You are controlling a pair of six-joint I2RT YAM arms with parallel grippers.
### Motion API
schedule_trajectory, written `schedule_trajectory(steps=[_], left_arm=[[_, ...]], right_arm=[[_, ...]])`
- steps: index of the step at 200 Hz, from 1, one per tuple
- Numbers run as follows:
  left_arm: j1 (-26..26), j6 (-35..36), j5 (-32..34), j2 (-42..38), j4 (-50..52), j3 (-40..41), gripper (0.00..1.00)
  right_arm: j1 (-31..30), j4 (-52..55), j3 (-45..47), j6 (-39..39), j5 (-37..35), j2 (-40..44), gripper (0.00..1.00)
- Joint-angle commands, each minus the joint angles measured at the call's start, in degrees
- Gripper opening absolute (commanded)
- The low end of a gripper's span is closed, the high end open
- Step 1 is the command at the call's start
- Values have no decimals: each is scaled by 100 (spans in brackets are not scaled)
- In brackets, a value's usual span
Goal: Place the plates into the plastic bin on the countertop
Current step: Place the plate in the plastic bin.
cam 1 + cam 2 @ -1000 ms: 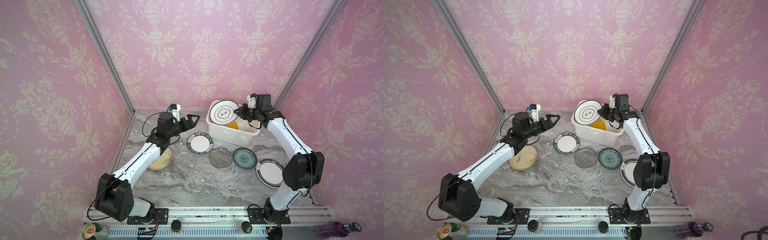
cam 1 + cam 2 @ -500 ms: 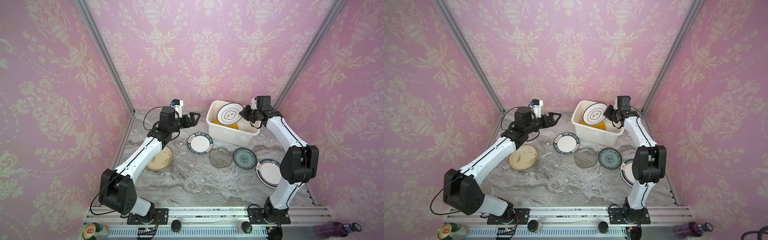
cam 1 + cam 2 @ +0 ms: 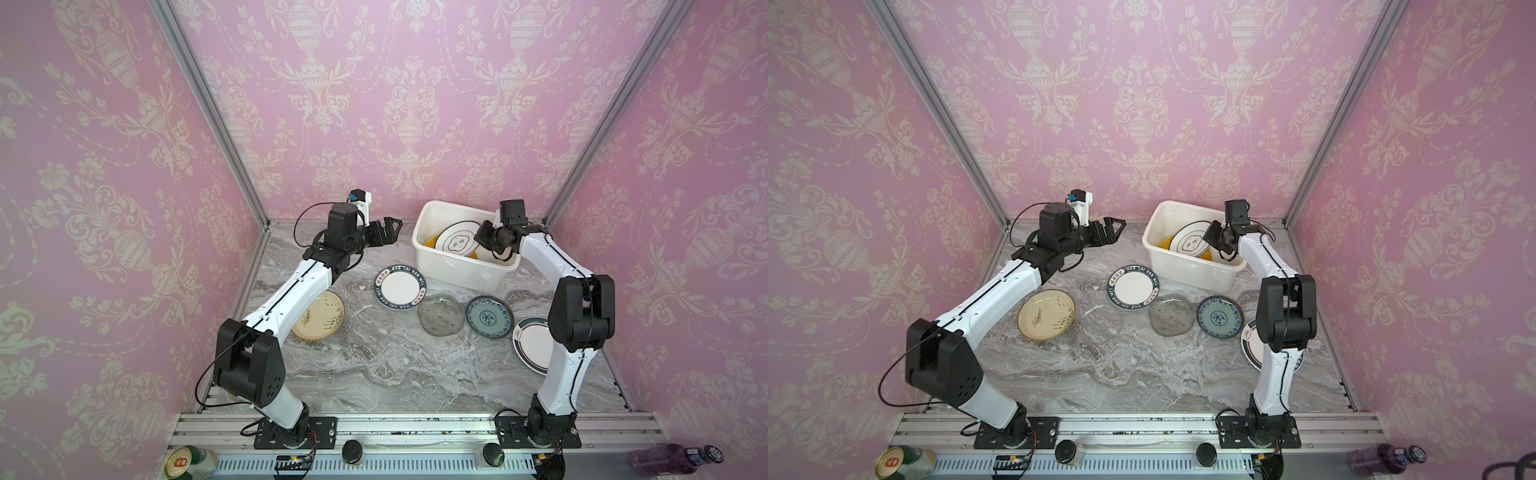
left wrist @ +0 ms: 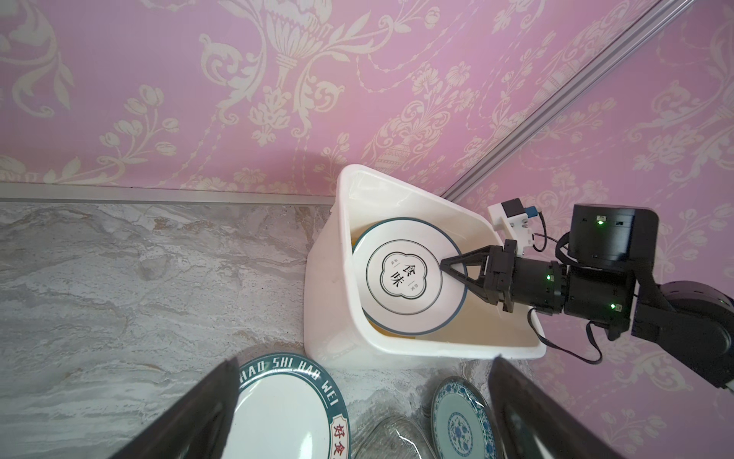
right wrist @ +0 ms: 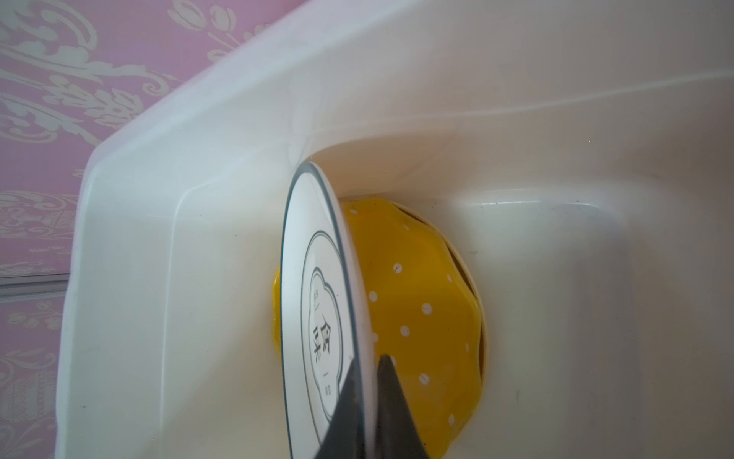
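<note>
1. Pinching the rim of a tilted white plate [image 4: 401, 278], the right fingers [image 5: 345, 413] are closed on it inside the bin [image 3: 457, 276] at the back of the counter [image 3: 374, 374].
2. This plate covers most of a dotted yellow bowl [image 5: 417, 310].
3. The left fingers [image 3: 390, 228] are spread wide and empty, in the air beside the bin.
4. The left arm [image 3: 291, 291] hides part of a cream plate [image 3: 322, 320], and the right arm [image 3: 577, 316] hides part of a dark-rimmed plate [image 3: 530, 340].
5. A clear glass plate [image 3: 370, 328] is barely visible on the counter.

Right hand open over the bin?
No, the right hand is shut on the rim of the white dark-rimmed plate, held tilted above the yellow dotted bowl.
</note>
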State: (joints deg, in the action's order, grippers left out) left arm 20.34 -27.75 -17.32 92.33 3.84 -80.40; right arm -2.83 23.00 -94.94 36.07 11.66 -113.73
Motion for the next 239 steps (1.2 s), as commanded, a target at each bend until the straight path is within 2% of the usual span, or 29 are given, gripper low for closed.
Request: schedule_trajectory(steps=[1, 42, 91, 118, 145, 188, 216, 239], left_arm=[[-69, 285, 290, 195, 120, -307, 99], [-185, 259, 378, 750, 53, -755, 99], [-223, 201, 73, 1336, 647, -1536, 99], [-219, 184, 108, 1388, 681, -1579, 99], [-221, 160, 106, 1388, 680, -1585, 99], [-225, 80, 154, 1230, 474, -1294, 99], [-264, -38, 216, 1070, 266, -985, 99], [-311, -138, 195, 982, 172, -825, 99]], right_arm=[[-72, -209, -353, -326, -173, -205, 7], [-121, -165, -522, -501, -245, -525, 13], [-161, -24, -473, -521, -334, -659, 18], [-156, -33, -422, -523, -382, -673, 21], [-157, 69, -438, -505, -504, -702, 30], [-156, 214, -574, -599, -594, -769, 39], [-161, 611, -848, -778, -691, -883, 50], [-157, 793, -1013, -906, -675, -911, 51]])
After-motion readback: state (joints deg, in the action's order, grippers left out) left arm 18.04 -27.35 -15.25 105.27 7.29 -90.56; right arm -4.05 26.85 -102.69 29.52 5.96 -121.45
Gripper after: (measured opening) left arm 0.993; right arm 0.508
